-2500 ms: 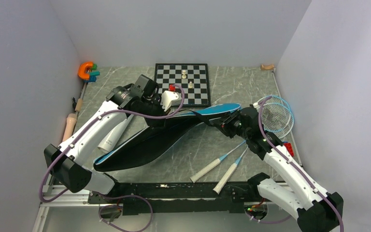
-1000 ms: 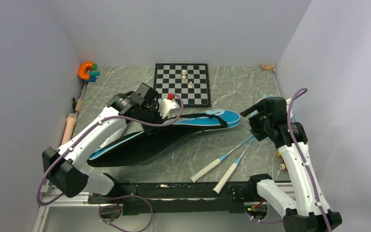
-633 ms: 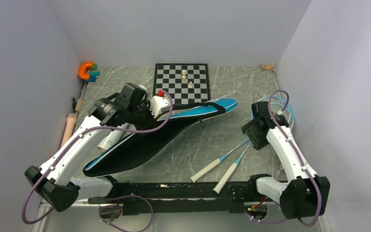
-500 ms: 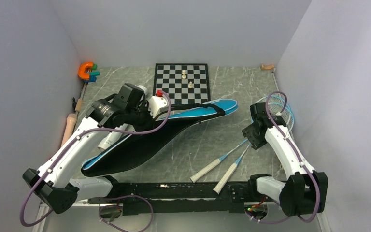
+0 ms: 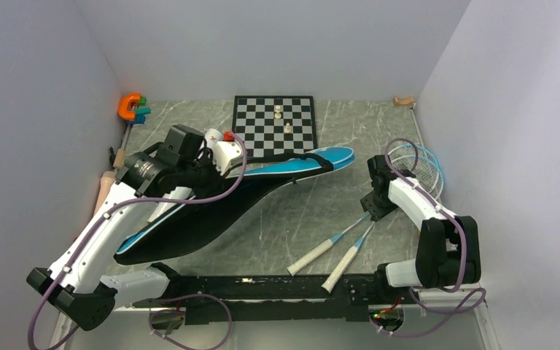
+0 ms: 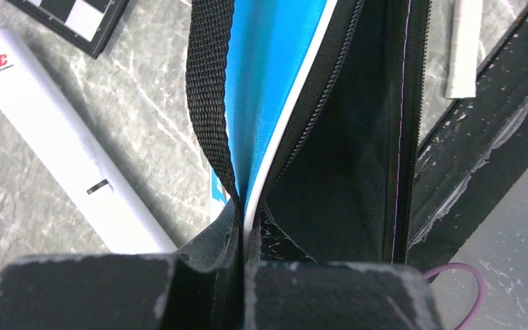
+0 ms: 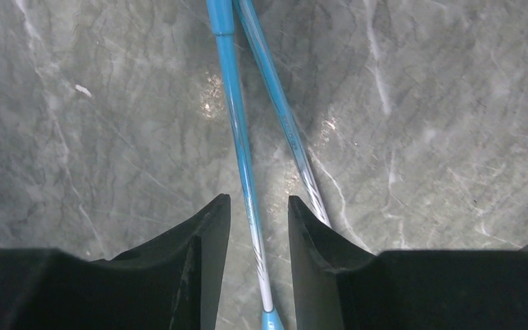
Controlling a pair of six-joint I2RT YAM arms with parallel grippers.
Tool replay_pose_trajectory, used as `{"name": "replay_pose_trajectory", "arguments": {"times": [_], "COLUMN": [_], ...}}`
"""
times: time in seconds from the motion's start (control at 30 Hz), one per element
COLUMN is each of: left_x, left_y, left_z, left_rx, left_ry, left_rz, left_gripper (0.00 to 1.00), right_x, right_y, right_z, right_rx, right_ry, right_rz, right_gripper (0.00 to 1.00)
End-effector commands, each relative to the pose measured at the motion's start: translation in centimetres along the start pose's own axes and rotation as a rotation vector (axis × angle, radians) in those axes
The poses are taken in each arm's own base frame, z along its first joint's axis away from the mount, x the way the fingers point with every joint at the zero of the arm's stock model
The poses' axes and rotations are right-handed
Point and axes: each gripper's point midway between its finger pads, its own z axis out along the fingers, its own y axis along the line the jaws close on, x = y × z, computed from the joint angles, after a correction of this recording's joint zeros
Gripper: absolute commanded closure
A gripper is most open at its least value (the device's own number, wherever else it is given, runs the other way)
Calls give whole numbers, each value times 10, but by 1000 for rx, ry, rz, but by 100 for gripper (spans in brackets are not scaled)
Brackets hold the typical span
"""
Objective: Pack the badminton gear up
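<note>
Left tool is clamped tight on the zipped rim of the blue bag. The black strap runs down into the same pinch. To the right of the grip the bag mouth gapes, with dark lining showing. From the top view the bag has its upper flap raised at the left tool. Its long body runs from the near left of the bench to a blue tip just past the chessboard's near-right corner. The white tube lies flat on the bench just beside the bag's left side, one end close to the chessboard corner. Right tool sits low over the bench with its fingers apart, astride the shaft of one racket. A gap shows on either side of the shaft, and no contact is visible. The second racket has its shaft running close beside the first and passing behind the right-hand finger. From above, the right tool stands over the shafts about midway along. The two racket heads overlap near the right wall. The white handles point toward the near edge of the bench. Both rackets lie outside the bag, to its right and apart from it.
</note>
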Motion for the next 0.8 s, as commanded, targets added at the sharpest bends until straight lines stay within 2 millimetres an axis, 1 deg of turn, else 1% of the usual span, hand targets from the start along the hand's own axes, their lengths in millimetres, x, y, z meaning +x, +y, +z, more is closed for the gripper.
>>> {"name": "replay_pose_trajectory", "arguments": {"times": [0.0, 0.1, 0.17, 0.3, 0.33, 0.43, 0.47, 0.5, 0.6, 0.7, 0.77], "left_x": [-22, -19, -16, -5, -3, 6, 12, 15, 26, 36, 43], "left_y": [20, 31, 44, 85, 92, 112, 122, 130, 145, 154, 159], "left_z": [-23, -29, -35, -53, -58, -73, -82, -89, -104, -107, -107], "left_rx": [-107, -161, -224, -412, -442, -524, -581, -620, -681, -721, -749], "left_ry": [-107, -106, -95, -79, -87, -104, -99, -103, -106, -84, -67], "left_rz": [4, -15, -38, -135, -161, -238, -268, -296, -359, -407, -433], "left_gripper": [100, 100, 100, 100, 100, 100, 100, 100, 100, 100, 100], "right_x": [-1, 0, 2, 8, 9, 12, 12, 12, 9, 6, 7], "right_y": [12, 13, 15, 17, 17, 19, 19, 20, 28, 39, 48], "right_z": [10, 18, 22, 31, 33, 34, 32, 30, 14, -11, -34], "right_rx": [-26, -11, -5, 4, 7, 2, 1, -2, -35, -88, -137], "right_ry": [-11, -3, 6, 21, 24, 19, 14, 8, -35, -92, -131], "right_rz": [16, 7, -1, -21, -29, -57, -66, -73, -110, -169, -234], "right_gripper": [59, 58, 58, 62, 67, 91, 97, 100, 100, 100, 100]}}
